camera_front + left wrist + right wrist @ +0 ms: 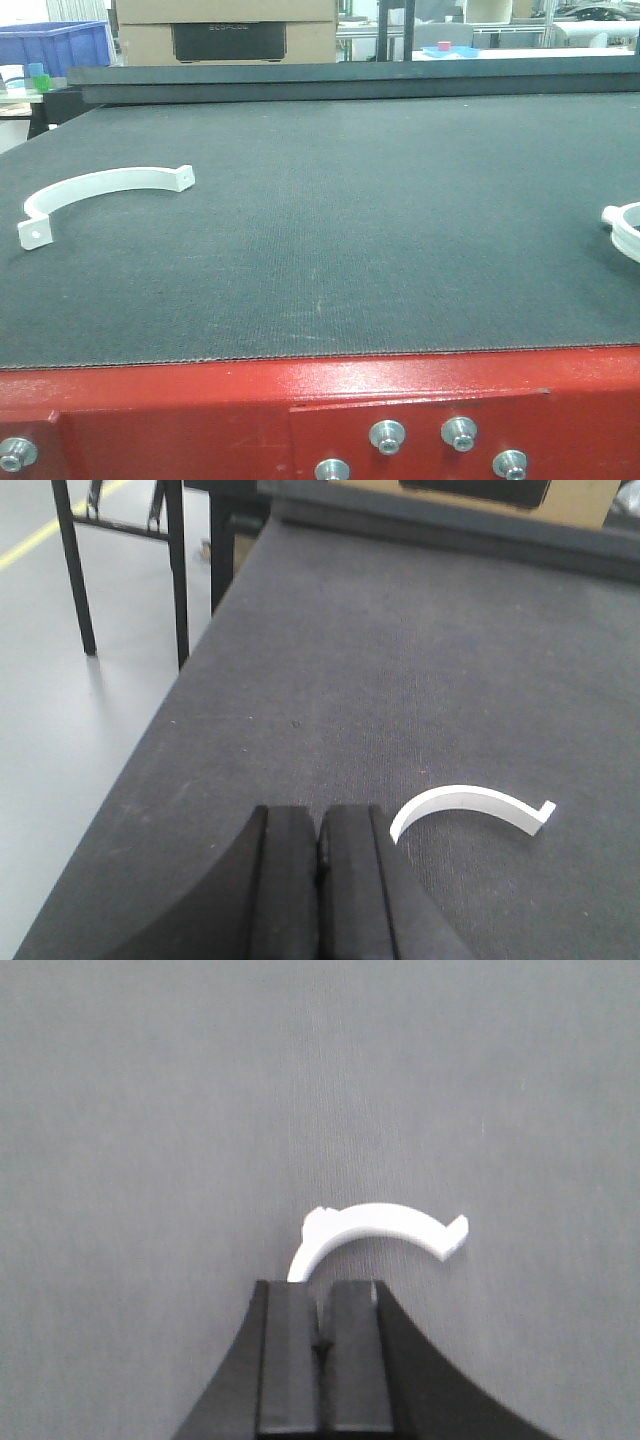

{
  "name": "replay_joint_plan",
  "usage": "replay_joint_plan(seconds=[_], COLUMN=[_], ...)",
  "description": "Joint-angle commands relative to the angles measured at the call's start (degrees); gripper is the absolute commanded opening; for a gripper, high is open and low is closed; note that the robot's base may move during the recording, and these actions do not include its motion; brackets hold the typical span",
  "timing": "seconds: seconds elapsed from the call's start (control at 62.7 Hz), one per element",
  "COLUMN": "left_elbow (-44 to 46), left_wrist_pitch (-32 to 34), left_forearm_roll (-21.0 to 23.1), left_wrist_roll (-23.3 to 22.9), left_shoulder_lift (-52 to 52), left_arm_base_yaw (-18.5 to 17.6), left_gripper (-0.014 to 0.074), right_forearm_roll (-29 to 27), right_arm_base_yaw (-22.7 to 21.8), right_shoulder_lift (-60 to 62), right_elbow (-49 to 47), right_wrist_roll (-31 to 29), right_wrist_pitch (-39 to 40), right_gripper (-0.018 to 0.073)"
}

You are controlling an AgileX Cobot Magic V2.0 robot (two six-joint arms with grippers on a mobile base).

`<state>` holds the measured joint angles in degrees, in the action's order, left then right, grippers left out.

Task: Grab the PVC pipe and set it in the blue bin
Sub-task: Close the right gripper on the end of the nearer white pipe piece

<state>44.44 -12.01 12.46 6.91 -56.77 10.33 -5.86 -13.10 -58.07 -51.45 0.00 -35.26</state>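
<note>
The left PVC pipe piece [105, 180], a white half-ring with tabbed ends, lies flat on the black mat [350, 250] at the left side, towards the near edge. A right PVC pipe piece [625, 238] of the same kind lies at the far right, partly cut off by the front view's frame. Neither is held or lifted. In the left wrist view, the left gripper [320, 825] has its jaws pressed together on nothing; the left piece sits just beyond and to the right of its tips, not touching. In the right wrist view, the right gripper [320, 1295] is likewise pressed together and empty, with the right piece directly ahead and its near end just at the fingertips. The step in hand appears to be the approach. You should spread the jaws before descending, since pressed together they would only push the piece across the mat. Straddle the thin band across its width at mid-arc, not at a tab. The blue bin [55, 45] stands well apart at the far left, beyond the mat.
</note>
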Motion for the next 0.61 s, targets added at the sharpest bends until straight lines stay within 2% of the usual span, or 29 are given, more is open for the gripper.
replay_joint_plan(seconds=[0.0, 0.223, 0.431, 0.59], left_elbow=[2.67, 6.66, 7.15, 7.15], left_wrist_pitch=[1.18, 0.37, 0.51, 0.91], left_forearm_roll=[0.24, -0.16, -0.16, -3.13], left_wrist_roll=[0.18, 0.29, 0.29, 0.39], left_shoulder_lift=[-3.31, -10.04, -11.87, -12.13], left_arm_base_yaw=[0.04, 0.04, 0.04, 0.04], left_gripper=[-0.0111, -0.0111, -0.0111, -0.0111], right_forearm_roll=[-0.11, -0.21, -0.21, -0.21], right_arm_base_yaw=[-0.20, -0.20, -0.20, 0.23], right_shoulder_lift=[-0.06, -0.06, -1.25, -5.09], right_elbow=[-0.58, -0.58, -0.58, -0.58], right_wrist_roll=[0.00, 0.00, 0.00, 0.00], right_wrist_pitch=[3.88, 4.25, 4.36, 4.16], right_gripper=[-0.0162, -0.0162, -0.0162, -0.0162])
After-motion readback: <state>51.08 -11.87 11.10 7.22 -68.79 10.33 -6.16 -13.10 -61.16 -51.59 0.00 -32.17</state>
